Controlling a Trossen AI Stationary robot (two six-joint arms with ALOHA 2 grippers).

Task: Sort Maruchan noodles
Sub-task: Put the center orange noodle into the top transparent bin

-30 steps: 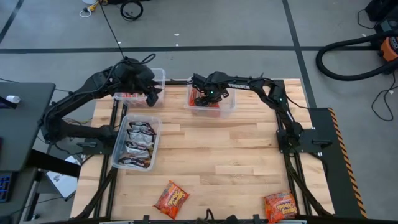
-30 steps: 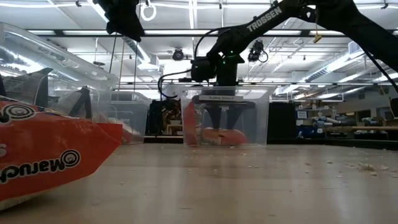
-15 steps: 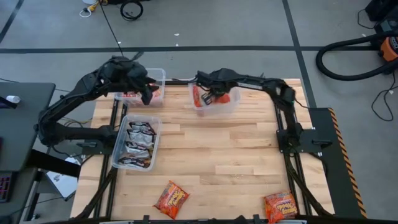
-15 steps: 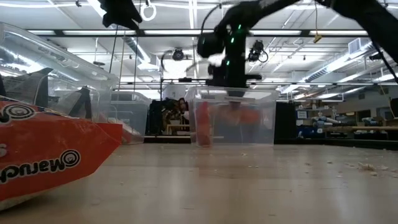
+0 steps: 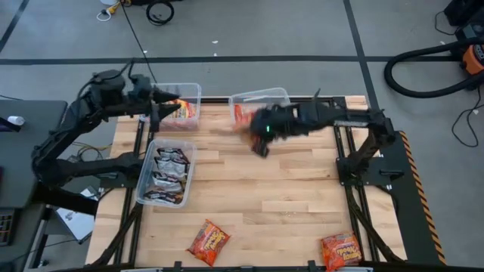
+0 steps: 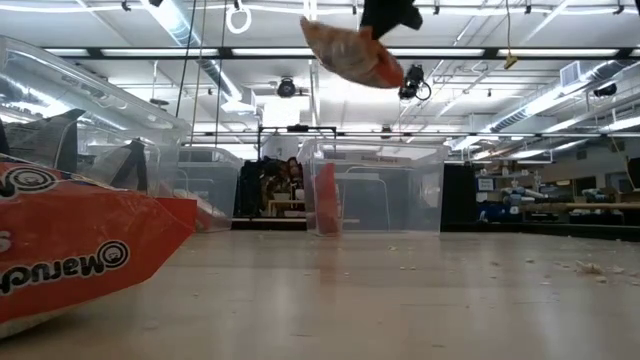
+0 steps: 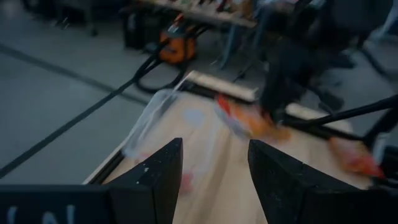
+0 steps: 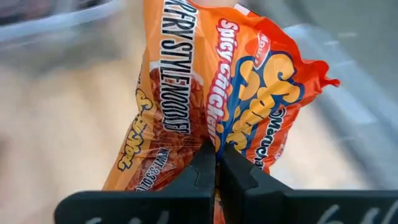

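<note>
An orange Maruchan spicy-chicken packet hangs in the air above the far middle of the worktop, pinched at its crumpled edge by the right claw, whose fingers are pressed together on the wrapper; the low view shows the same packet lifted well clear of the surface. Just behind it, at the far edge, stands a clear bin with one orange packet inside, leaning upright against the bin's wall. Farther toward the far-left corner, a second clear bin holds orange-red packets, and the left claw hovers at that bin's left edge with its two fingers parted and nothing between them. Along the left edge, a third clear bin is filled with silver-black packets. At the near edge of the worktop lie two more orange packets flat on the wood: one left of the middle and one toward the near-right corner. In the low view one of these orange packets fills the foreground, its printed brand name upside down.
</note>
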